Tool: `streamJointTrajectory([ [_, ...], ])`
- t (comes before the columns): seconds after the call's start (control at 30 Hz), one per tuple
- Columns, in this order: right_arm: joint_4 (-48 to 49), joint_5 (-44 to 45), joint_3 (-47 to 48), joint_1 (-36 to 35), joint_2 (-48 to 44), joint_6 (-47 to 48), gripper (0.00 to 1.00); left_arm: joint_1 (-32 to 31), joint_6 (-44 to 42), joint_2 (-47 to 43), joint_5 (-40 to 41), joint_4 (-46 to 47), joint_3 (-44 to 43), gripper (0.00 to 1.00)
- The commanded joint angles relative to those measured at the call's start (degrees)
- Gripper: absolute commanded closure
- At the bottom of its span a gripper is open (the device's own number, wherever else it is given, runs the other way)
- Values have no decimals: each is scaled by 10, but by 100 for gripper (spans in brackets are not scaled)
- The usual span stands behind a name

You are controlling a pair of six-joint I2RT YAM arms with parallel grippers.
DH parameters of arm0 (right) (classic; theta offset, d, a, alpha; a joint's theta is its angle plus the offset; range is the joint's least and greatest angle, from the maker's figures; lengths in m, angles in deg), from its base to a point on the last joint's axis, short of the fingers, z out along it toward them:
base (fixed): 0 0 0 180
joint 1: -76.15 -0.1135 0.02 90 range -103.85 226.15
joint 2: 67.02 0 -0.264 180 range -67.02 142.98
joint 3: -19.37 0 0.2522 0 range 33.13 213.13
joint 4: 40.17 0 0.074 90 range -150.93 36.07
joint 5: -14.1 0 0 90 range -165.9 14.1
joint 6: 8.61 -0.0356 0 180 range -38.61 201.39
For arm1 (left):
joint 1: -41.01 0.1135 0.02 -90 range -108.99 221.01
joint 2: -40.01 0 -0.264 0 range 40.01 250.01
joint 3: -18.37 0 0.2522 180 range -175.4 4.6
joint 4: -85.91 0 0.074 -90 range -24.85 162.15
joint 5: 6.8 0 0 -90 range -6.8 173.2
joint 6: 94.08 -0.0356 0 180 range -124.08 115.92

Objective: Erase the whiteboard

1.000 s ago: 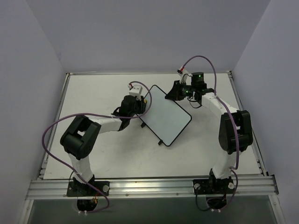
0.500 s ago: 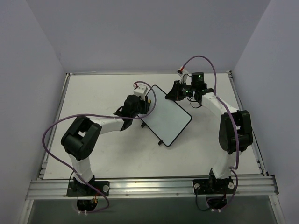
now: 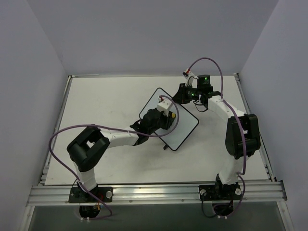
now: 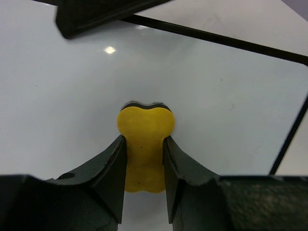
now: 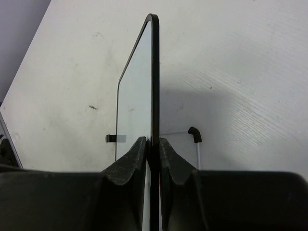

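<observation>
Left gripper (image 4: 143, 140) with yellow eraser (image 4: 145, 126) on whiteboard (image 4: 221, 96); right gripper (image 5: 153, 142) on its rim

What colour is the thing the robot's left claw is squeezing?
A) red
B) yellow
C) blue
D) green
B: in the left wrist view, the left claw pinches a yellow block between its fingers, over the whiteboard.
</observation>
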Motion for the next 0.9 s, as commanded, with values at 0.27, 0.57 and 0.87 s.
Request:
streamJointTrajectory([
  [0.27,-2,-38,-6,-18,-31,14,100,-75,-28,19,-32,-61,-77,98],
  [0.57,-4,-37,-6,-18,-32,14,100,-92,-55,46,-28,-125,-138,98],
  [0.87,-5,-38,-5,-19,-35,15,100,-33,-44,48,33,-181,-150,98],
])
